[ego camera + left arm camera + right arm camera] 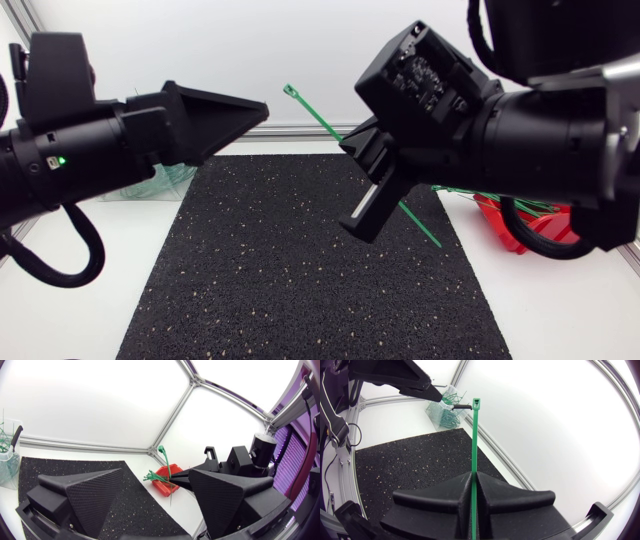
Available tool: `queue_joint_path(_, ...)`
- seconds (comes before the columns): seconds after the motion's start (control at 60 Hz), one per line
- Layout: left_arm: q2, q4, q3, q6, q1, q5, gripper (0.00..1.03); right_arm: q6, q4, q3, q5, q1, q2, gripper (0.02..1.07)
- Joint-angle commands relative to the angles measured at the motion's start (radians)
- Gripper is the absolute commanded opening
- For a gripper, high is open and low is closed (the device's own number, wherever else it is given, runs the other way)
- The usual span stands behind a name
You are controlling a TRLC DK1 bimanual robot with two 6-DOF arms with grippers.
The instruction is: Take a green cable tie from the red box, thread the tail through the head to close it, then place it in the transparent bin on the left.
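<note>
Head view: my right tool [474, 480] clamped on one green cable tie [312, 113], held high over black mat [300, 280], tie head pointing up and rearward. My left tool [156, 479] fingers apart, tip near tie head but clear of it. One red box [500, 222] at tabletop [560, 310] right edge, bundle of ties [480, 192] inside, too tangled to count. One transparent bin [434, 410] at left rear corner, more ties [449, 420] in it.
</note>
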Motion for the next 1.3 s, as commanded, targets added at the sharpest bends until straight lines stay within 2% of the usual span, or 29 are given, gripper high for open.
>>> queue_joint_path(0.0, 0.022, 0.045, -0.020, -0.055, -0.013, -0.013, 0.88, 0.035, 0.021, 0.027, -0.018, -0.012, 0.019, 0.08)
queue_joint_path(0.233, 0.094, 0.113, -0.011, -0.088, -0.041, -0.037, 0.85, 0.064, 0.038, 0.031, -0.084, -0.039, 0.039, 0.08)
queue_joint_path(0.333, 0.115, 0.123, -0.003, -0.104, -0.045, -0.039, 0.79, 0.077, 0.038, 0.038, -0.106, -0.041, 0.051, 0.08)
queue_joint_path(0.433, 0.121, 0.131, 0.004, -0.114, -0.047, -0.045, 0.74, 0.079, 0.039, 0.038, -0.110, -0.041, 0.063, 0.08)
queue_joint_path(0.65, 0.127, 0.153, 0.015, -0.134, -0.090, -0.085, 0.74, 0.087, 0.035, 0.047, -0.130, -0.039, 0.074, 0.08)
queue_joint_path(0.75, 0.129, 0.162, 0.012, -0.135, -0.116, -0.114, 0.67, 0.096, 0.036, 0.050, -0.142, -0.041, 0.074, 0.08)
queue_joint_path(0.933, 0.131, 0.168, 0.012, -0.141, -0.121, -0.122, 0.64, 0.102, 0.036, 0.052, -0.167, -0.042, 0.079, 0.08)
queue_joint_path(0.983, 0.131, 0.176, 0.009, -0.143, -0.122, -0.139, 0.60, 0.104, 0.036, 0.054, -0.169, -0.041, 0.080, 0.08)
queue_joint_path(1.283, 0.140, 0.196, 0.012, -0.144, -0.142, -0.168, 0.55, 0.111, 0.036, 0.058, -0.182, -0.042, 0.092, 0.08)
